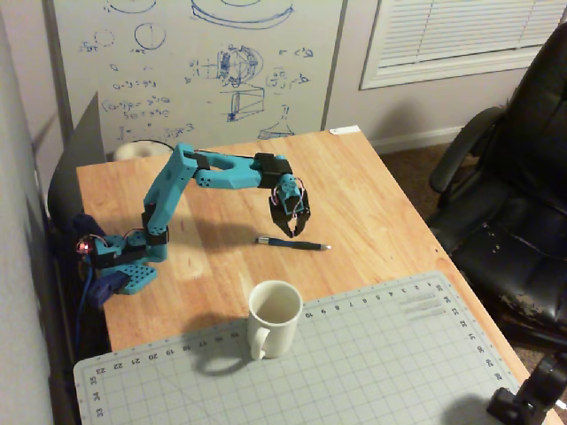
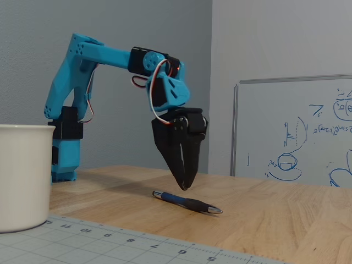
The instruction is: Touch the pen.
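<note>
High fixed view — pen (image 1: 293, 243) flat on table (image 1: 381, 212), frame centre; gripper (image 1: 291, 234) pointing down just above it, poised to touch; low fixed view — gripper (image 2: 183, 186) clear of pen (image 2: 187, 202), jaws slightly spread; mug (image 2: 22, 175) lower left.

In a fixed view the white mug (image 2: 22, 176) is cut by the left edge; the whiteboard (image 2: 297, 132) runs off right.
</note>
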